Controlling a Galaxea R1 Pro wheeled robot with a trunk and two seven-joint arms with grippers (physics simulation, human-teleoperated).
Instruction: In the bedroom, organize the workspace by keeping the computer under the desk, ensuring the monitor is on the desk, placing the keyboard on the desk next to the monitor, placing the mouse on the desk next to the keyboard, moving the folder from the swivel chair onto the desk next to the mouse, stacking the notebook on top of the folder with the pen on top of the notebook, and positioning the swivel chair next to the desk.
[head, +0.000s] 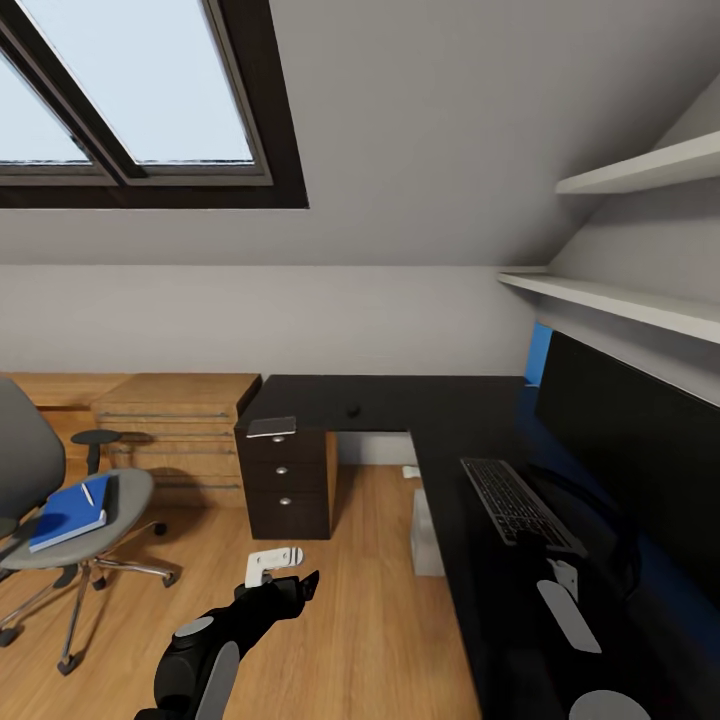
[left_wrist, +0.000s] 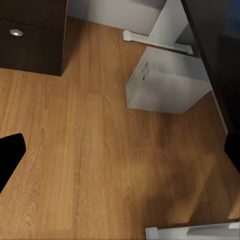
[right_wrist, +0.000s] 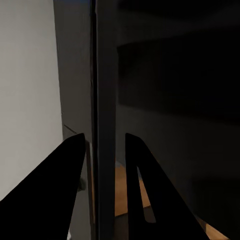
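Risk at keyboard: your right tool (right_wrist: 104, 136) stands narrow, one finger on each side of the thin edge of the keyboard. I cannot tell if the pads press it. If you pull sideways, I think the keyboard could slide into the monitor next to it.
Risk at left side: your left tool (head: 290, 585) is wide and holds nothing, low in the frame above the floor.
Task things: the folder (head: 68, 512) with the pen (head: 88, 493) lies on the swivel chair (head: 20, 450) at the left edge. The notebook (head: 272, 427) and mouse (head: 353, 410) are on the far part of the tabletop (head: 440, 410).
Head view gives: the whole layout, but not the contact at the keyboard.
Right wrist view gives: the fingers around the edge.
Left wrist view gives: the computer (left_wrist: 165, 85) on the floor under the tabletop.
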